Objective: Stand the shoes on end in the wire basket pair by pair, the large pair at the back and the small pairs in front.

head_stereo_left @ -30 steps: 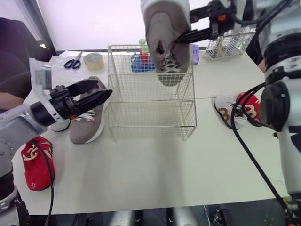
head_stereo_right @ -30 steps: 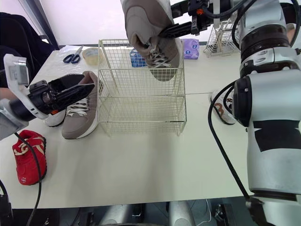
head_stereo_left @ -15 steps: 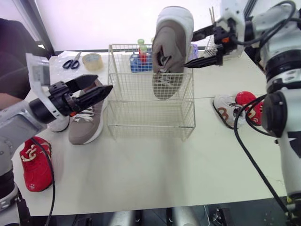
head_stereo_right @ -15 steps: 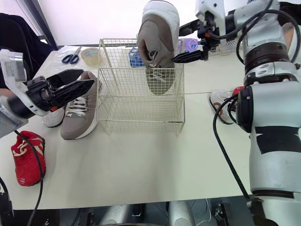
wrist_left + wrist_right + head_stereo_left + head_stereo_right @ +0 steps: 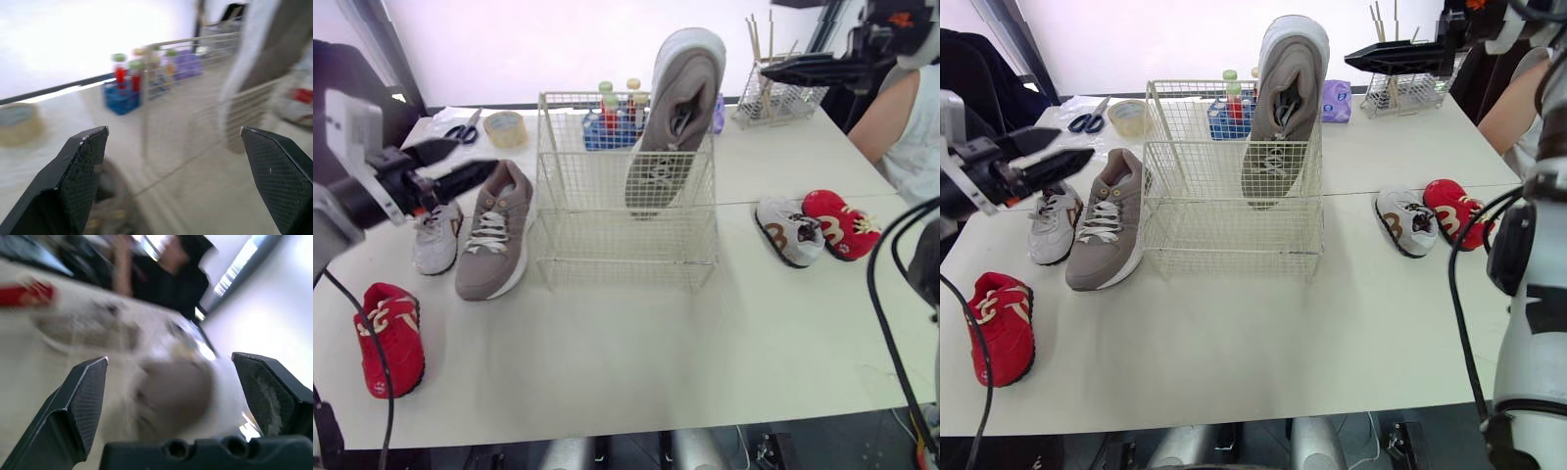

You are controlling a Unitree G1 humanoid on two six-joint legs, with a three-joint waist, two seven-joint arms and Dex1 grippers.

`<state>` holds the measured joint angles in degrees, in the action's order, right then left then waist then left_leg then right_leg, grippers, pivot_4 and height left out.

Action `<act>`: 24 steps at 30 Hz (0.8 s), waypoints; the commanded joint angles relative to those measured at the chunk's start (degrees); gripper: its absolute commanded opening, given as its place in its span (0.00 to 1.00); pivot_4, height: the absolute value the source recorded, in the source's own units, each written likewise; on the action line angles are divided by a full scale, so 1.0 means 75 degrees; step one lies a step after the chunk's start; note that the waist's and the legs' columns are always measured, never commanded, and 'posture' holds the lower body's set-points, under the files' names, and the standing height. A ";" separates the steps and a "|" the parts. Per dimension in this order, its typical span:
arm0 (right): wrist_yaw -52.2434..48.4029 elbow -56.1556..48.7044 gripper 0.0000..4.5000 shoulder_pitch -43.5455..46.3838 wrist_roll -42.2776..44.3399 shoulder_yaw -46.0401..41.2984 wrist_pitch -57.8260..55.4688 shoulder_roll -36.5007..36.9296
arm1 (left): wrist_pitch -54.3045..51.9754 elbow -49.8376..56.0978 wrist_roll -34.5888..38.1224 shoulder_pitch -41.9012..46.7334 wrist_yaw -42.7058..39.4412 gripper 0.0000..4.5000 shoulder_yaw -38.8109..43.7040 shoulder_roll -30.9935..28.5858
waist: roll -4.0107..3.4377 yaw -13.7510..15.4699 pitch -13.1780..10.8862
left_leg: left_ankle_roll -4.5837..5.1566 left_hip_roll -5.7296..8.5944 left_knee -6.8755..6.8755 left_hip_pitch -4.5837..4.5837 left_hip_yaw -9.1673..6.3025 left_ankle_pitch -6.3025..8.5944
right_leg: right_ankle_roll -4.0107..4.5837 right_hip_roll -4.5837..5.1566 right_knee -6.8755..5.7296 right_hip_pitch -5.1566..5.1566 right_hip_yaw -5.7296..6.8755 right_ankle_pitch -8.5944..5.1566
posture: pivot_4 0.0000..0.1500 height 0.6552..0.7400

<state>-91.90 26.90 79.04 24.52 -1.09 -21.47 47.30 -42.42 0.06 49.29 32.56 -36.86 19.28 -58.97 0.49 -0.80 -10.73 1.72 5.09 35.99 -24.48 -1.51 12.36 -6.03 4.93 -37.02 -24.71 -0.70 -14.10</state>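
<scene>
Leftmost on the white surface [image 5: 636, 352], a small red shoe [image 5: 389, 338] lies alone near the front edge. Behind it a small white-and-grey shoe [image 5: 435, 238] lies just beside a large taupe shoe [image 5: 494, 230], both flat on their soles with toes toward the front. The left tool [image 5: 475, 159] hovers over the heels of these two, touching neither, its black fingers [image 5: 80, 171] spread wide with nothing between them. Behind it lie scissors [image 5: 463, 129] and a roll of tape [image 5: 505, 127]. The wire basket [image 5: 607, 245] stands in the middle, and in its right part the other large taupe shoe [image 5: 671, 117] stands on end, toe down, its heel rising well above the rim and its laced opening facing forward. A blue crate of bottles [image 5: 607, 127] stands behind the basket. The right tool [image 5: 783, 69] hangs in the air up and to the right of that shoe's heel, apart from it, fingers [image 5: 83, 401] spread and empty. Below it, on the right of the surface, a small white-and-brown shoe [image 5: 786, 232] and a small red shoe [image 5: 837, 223] lie side by side, touching. A wire rack [image 5: 778, 98] stands at the back right, and a person's arm [image 5: 901, 117] reaches in at the right edge.
</scene>
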 commanded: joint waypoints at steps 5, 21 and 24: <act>0.1897 -0.4651 0.98 -0.2186 0.2356 -0.0636 -0.2612 -0.0760 | 0.0772 -0.3782 -0.2296 0.2755 -0.1373 1.00 -0.1755 0.0149 | 0.0007 0.0078 0.0003 | 0.0008 0.0007 0.0018 -0.0007 -0.0005 0.0003 | -0.0003 0.0006 -0.0007 0.0003 0.0011 0.0001 | 1.00 1.00; 0.3380 -0.6753 0.98 -0.3799 0.2386 -0.0085 -0.2919 -0.0458 | 0.2993 -0.9925 -0.5539 0.5503 -0.1695 1.00 -0.2723 0.2041 | 0.0036 0.0164 0.0007 | 0.0051 0.0008 0.0066 -0.0091 0.0009 0.0001 | -0.0007 0.0012 -0.0031 -0.0070 0.0020 0.0004 | 1.00 1.00; 0.3640 -0.6999 0.98 -0.3922 0.2547 -0.0116 -0.3105 -0.0434 | 0.3175 -1.0079 -0.5723 0.5538 -0.1403 1.00 -0.2592 0.2286 | 0.0036 0.0179 0.0007 | 0.0057 0.0004 0.0132 -0.0144 0.0000 0.0005 | -0.0009 0.0010 -0.0058 -0.0096 0.0034 0.0005 | 1.00 1.00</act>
<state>-65.80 -23.30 49.39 42.31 -0.64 -44.35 43.47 -20.18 -75.38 7.53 72.51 -48.75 -1.23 -41.66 0.76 0.54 -10.68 2.17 5.14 37.02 -25.57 -1.51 12.42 -6.13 5.03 -37.43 -25.40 -0.45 -14.04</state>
